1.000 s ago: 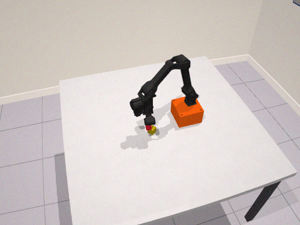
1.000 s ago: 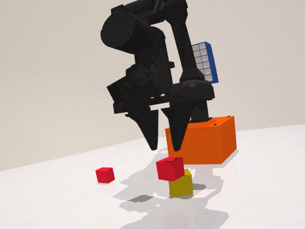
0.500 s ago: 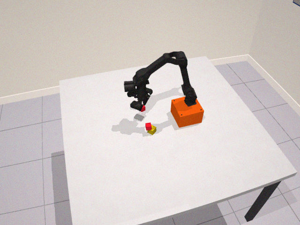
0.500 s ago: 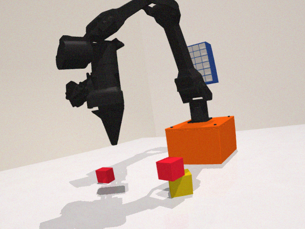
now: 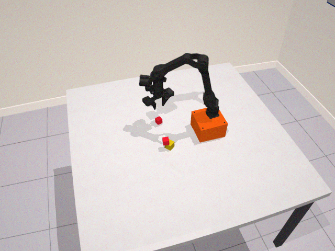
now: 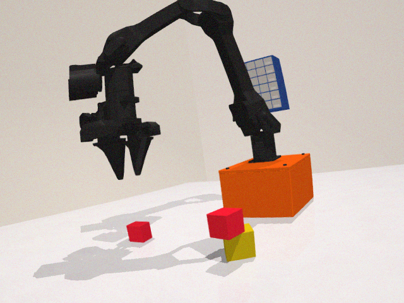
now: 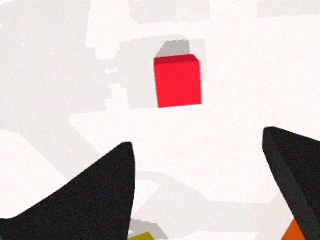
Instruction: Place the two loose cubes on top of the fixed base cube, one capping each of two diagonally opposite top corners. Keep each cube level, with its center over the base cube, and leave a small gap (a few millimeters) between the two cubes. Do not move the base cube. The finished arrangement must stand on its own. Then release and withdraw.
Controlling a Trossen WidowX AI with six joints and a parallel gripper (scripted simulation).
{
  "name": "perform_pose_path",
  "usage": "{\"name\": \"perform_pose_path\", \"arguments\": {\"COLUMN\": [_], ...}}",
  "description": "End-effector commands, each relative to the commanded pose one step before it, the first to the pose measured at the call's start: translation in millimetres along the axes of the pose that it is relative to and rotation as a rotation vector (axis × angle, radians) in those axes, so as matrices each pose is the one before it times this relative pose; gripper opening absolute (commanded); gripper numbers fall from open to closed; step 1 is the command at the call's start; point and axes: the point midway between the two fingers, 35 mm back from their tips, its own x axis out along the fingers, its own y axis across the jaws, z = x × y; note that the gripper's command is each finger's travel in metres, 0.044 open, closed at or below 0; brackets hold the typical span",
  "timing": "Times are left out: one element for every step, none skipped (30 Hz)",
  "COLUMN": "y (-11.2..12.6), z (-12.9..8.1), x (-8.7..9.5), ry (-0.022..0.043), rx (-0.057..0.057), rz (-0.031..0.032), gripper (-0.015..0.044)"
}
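On my tabletop (image 5: 189,189) the arm's mount block (image 5: 209,125) sat toward the far right. The base cube (image 6: 240,243) stood near the block's front left corner, apart from it. One loose cube (image 6: 225,223) rested on the base cube, capping one top corner and overhanging to the left. The other loose cube (image 6: 139,231) lay on the tabletop, well to the left of that stack. My gripper (image 6: 127,174) hung high above the lone cube, its fingers (image 6: 114,160) apart and pointing down with nothing between them.
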Motion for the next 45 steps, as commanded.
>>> {"name": "perform_pose_path", "arguments": {"y": [1.87,0.17,-0.27,-0.52,-0.44,-0.17,0.00,0.00,0.00,0.01,0.02,0.00,-0.04,-0.05,-0.02,0.00,0.00,0.00,0.01,0.03,0.04,0.05,0.04,0.03,0.03,0.02,0.01,0.01,0.00,-0.01,-0.02,-0.02,-0.03,-0.04,-0.04,-0.05,-0.06,-0.06,-0.06,-0.04,-0.01,0.00,0.00,0.00,0.00], "z": [1.56,0.15,-0.25,-0.48,-0.41,-0.15,0.00,0.00,0.00,0.01,0.02,0.00,-0.04,-0.04,-0.02,0.00,0.00,0.00,0.01,0.03,0.04,0.04,0.03,0.03,0.02,0.02,0.01,0.00,0.00,-0.01,-0.02,-0.02,-0.03,-0.03,-0.04,-0.05,-0.05,-0.06,-0.05,-0.03,-0.01,0.00,0.00,0.00,0.00], "x": [14.84,12.88,12.74,10.05,5.97,1.98,0.00,0.00,0.00,0.84,2.52,4.19,4.18,2.50,0.83,0.00,0.00,0.00,0.27,0.82,1.36,1.65,1.65,1.65,1.64,1.64,1.64,1.64,1.64,1.64,1.63,1.63,1.63,1.63,1.63,1.62,1.62,1.62,1.33,0.80,0.27,0.00,0.00,0.00,0.00], "ry": [-0.00032,0.00006,0.00009,0.00009,0.00007,0.00002,0.00000,0.00000,0.00000,0.00000,0.00001,0.00003,0.00003,0.00002,0.00001,0.00000,0.00000,0.00000,0.00000,0.00000,0.00001,0.00001,0.00001,0.00001,0.00001,0.00001,0.00001,0.00001,0.00001,0.00001,0.00001,0.00001,0.00001,0.00001,0.00001,0.00001,0.00002,0.00002,0.00001,0.00001,0.00000,0.00000,0.00000,0.00000,0.00000], "rx": [0.0123,0.0000,0.0000,0.0000,0.0000,0.0000,0.0000,0.0000,0.0000,0.0000,0.0000,0.0000,0.0000,0.0000,0.0000,0.0000,0.0000,0.0000,0.0000,0.0000,0.0000,0.0000,0.0000,0.0000,0.0000,0.0000,0.0000,0.0000,0.0000,0.0000,0.0000,0.0000,0.0000,0.0000,0.0000,0.0000,0.0000,0.0000,0.0000,0.0000,0.0000,0.0000,0.0000,0.0000,0.0000], "rz": [0.00978,0.00001,-0.00003,-0.00005,-0.00004,-0.00001,0.00000,0.00000,0.00000,0.00000,0.00000,-0.00001,-0.00001,-0.00001,0.00000,0.00000,0.00000,0.00000,0.00000,0.00000,0.00000,0.00000,0.00000,0.00000,0.00000,0.00000,0.00000,0.00000,0.00000,0.00000,-0.00001,-0.00001,-0.00001,-0.00001,-0.00001,-0.00001,-0.00001,-0.00001,-0.00001,0.00000,0.00000,0.00000,0.00000,0.00000,0.00000], "gripper": [0.0265,0.0265,0.0265,0.0265,0.0265,0.0265,0.0265,0.0265,0.0265,0.0265,0.0265,0.0265,0.0265,0.0265,0.0265,0.0265,0.0265,0.0265,0.0265,0.0265,0.0265,0.0265,0.0265,0.0265,0.0265,0.0265,0.0265,0.0265,0.0265,0.0265,0.0265,0.0265,0.0265,0.0265,0.0265,0.0265,0.0265,0.0265,0.0265,0.0265,0.0265,0.0239,0.0212,0.0186,0.0160]}}
